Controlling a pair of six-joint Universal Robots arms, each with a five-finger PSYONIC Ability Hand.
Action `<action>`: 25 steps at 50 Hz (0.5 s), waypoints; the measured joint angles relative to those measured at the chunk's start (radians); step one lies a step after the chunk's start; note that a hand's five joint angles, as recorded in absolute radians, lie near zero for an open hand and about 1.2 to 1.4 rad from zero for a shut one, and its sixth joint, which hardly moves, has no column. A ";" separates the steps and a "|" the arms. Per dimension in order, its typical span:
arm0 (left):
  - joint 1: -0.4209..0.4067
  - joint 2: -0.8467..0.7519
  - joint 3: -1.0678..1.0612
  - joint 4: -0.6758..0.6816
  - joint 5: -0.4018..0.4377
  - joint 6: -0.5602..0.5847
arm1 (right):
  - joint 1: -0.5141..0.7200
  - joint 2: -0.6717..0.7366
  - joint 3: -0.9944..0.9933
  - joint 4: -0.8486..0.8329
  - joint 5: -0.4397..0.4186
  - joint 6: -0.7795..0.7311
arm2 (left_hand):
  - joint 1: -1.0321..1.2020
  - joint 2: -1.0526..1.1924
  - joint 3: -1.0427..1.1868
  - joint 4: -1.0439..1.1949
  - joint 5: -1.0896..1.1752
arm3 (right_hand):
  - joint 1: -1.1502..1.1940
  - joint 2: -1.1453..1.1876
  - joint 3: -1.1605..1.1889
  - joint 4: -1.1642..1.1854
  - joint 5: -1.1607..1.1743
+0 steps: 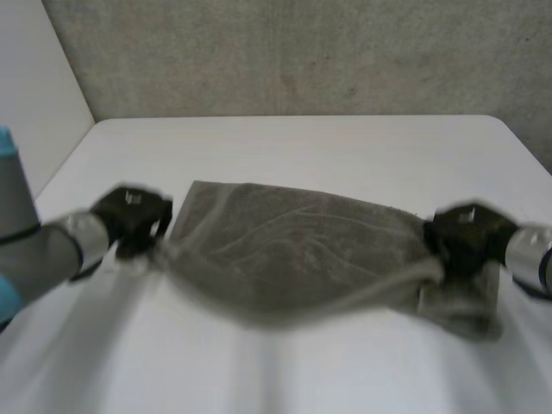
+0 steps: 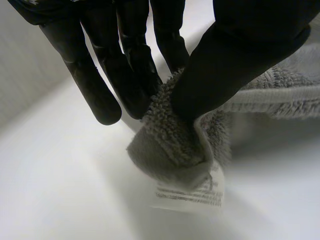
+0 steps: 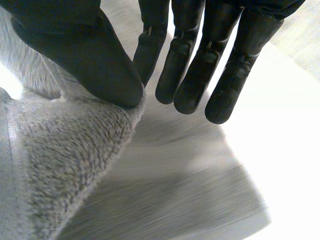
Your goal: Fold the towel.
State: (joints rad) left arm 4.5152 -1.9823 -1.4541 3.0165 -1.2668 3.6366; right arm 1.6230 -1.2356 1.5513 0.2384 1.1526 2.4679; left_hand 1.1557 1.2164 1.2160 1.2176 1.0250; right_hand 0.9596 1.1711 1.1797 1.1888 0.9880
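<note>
A grey towel (image 1: pixel 293 250) hangs stretched between my two hands above the white table, sagging in the middle. My left hand (image 1: pixel 129 216) pinches the towel's left corner (image 2: pixel 172 145) between thumb and fingers; a white care label (image 2: pixel 192 192) hangs below that corner. My right hand (image 1: pixel 466 233) pinches the right corner (image 3: pixel 75 130) between thumb and a finger, its other fingers (image 3: pixel 220 95) straight beside it. Under the right hand a lower part of the towel (image 3: pixel 165 190) lies on the table.
The white table (image 1: pixel 310 147) ends in a far edge against a grey wall (image 1: pixel 302 52). A white side wall (image 1: pixel 34 95) stands at the far left. Bare tabletop lies in front of the towel and behind it.
</note>
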 measured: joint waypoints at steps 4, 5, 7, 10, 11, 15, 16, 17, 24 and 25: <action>-0.046 -0.055 0.247 0.066 -0.029 -0.016 | 0.037 0.003 -0.168 -0.160 0.081 0.030 | 0.000 0.000 0.000 0.000 0.000 | 0.000 0.000 0.005 0.002 0.000; -0.056 -0.067 0.309 0.083 -0.038 -0.022 | 0.048 0.004 -0.211 -0.205 0.106 0.041 | 0.000 0.000 0.000 0.000 0.000 | 0.000 0.000 0.005 0.004 0.000; -0.075 -0.088 0.429 0.120 -0.057 -0.035 | 0.068 0.002 -0.292 -0.295 0.150 0.067 | 0.000 0.000 0.000 0.000 0.000 | 0.000 0.000 0.005 0.004 0.000; -0.091 -0.104 0.569 0.185 -0.092 -0.076 | 0.086 -0.001 -0.369 -0.401 0.193 0.099 | 0.000 0.000 0.000 0.000 0.000 | 0.000 0.000 0.005 0.004 0.000; -0.095 -0.108 0.657 0.248 -0.124 -0.126 | 0.095 -0.006 -0.411 -0.476 0.212 0.123 | 0.000 0.000 0.000 0.000 0.000 | 0.000 0.000 0.005 0.004 0.000; -0.093 -0.104 0.755 0.367 -0.177 -0.242 | 0.102 -0.025 -0.447 -0.581 0.223 0.166 | 0.000 0.000 0.000 0.000 0.000 | 0.000 0.000 0.005 0.004 0.000; -0.092 -0.102 0.760 0.389 -0.185 -0.270 | 0.101 -0.030 -0.446 -0.592 0.219 0.174 | 0.000 0.000 0.000 0.000 0.000 | 0.000 0.000 0.005 0.004 0.000; -0.091 -0.100 0.758 0.402 -0.190 -0.287 | 0.100 -0.032 -0.444 -0.592 0.214 0.178 | 0.000 0.000 0.000 0.000 0.000 | 0.000 0.000 0.005 0.004 0.000; -0.079 -0.088 0.569 0.425 -0.191 -0.367 | 0.090 -0.031 -0.358 -0.444 0.083 0.180 | 0.000 0.000 0.000 0.000 0.000 | 0.000 0.000 0.005 0.005 0.000; -0.077 -0.086 0.538 0.421 -0.189 -0.368 | 0.090 -0.026 -0.347 -0.420 0.063 0.175 | 0.000 0.000 0.000 0.000 0.000 | 0.000 0.000 0.005 0.005 0.000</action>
State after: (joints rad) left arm 4.4378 -2.0682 -0.9165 3.4380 -1.4554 3.2690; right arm 1.7126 -1.2613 1.2038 -0.1811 1.2159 2.6430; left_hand 1.1558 1.2165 1.2162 1.2176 1.0250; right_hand 0.9596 1.1711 1.1849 1.1933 0.9882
